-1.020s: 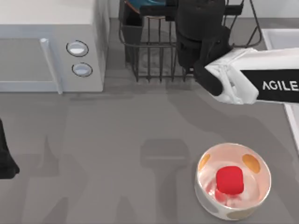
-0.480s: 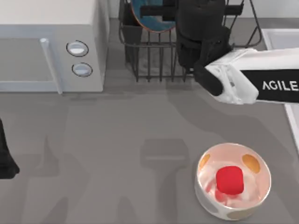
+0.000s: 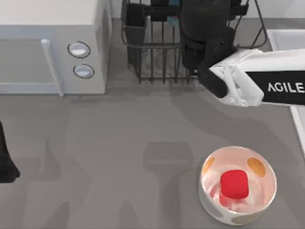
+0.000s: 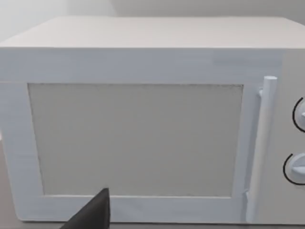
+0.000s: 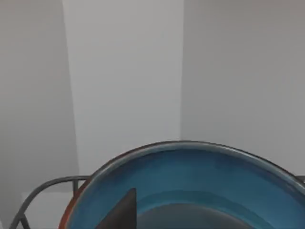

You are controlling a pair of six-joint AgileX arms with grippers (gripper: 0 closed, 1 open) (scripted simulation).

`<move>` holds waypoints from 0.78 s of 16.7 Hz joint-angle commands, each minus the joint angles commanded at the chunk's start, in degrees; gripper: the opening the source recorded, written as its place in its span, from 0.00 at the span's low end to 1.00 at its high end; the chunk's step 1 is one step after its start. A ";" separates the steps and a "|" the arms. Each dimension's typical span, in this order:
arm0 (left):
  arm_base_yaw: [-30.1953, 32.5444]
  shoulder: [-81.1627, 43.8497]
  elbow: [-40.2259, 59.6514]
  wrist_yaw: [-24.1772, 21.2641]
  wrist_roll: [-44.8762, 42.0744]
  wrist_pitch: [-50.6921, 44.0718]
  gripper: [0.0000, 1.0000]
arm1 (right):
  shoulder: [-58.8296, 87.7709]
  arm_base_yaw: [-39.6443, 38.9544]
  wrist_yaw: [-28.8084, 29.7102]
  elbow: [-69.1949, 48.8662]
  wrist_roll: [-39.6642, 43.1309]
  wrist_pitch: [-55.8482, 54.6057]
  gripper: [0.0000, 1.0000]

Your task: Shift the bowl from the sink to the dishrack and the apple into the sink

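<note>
The teal-blue bowl [image 5: 200, 181] with its red-orange rim fills the lower part of the right wrist view, and one dark fingertip [image 5: 121, 214] lies against its inside. In the top view my right gripper [image 3: 164, 9] reaches over the back of the dark wire dishrack [image 3: 162, 52], shut on the bowl, of which a teal sliver [image 3: 174, 4] shows. The red apple [image 3: 234, 184] rests inside a white bowl with orange spots [image 3: 259, 210] at the front right. The sink [image 3: 286, 38] has its pale rim at the right edge.
A white microwave [image 3: 52, 47] [image 4: 143, 133] stands at the back left beside the dishrack. My left arm [image 3: 5, 160] is parked at the left edge, facing the microwave door. The rack's black utensil cup [image 3: 135, 21] sits at its left corner.
The bowl, seen tilted over the rack half a second ago, has shifted toward the back and is nearly out of the top view. The left arm, apple and white bowl have not moved.
</note>
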State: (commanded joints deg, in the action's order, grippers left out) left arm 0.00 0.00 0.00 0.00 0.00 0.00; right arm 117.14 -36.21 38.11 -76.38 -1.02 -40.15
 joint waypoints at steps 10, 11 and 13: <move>0.00 0.00 0.00 0.00 0.00 0.00 1.00 | -1.80 0.68 -1.36 1.70 0.00 0.36 1.00; 0.00 0.00 0.00 0.00 0.00 0.00 1.00 | -3.61 1.44 -2.67 3.42 -0.01 0.73 1.00; 0.00 0.00 0.00 0.00 0.00 0.00 1.00 | -9.04 3.54 -6.31 8.56 -0.06 1.99 1.00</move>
State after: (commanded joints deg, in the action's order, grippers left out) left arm 0.00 0.00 0.00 0.00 0.00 0.00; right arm 108.10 -32.67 31.80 -67.81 -1.08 -38.17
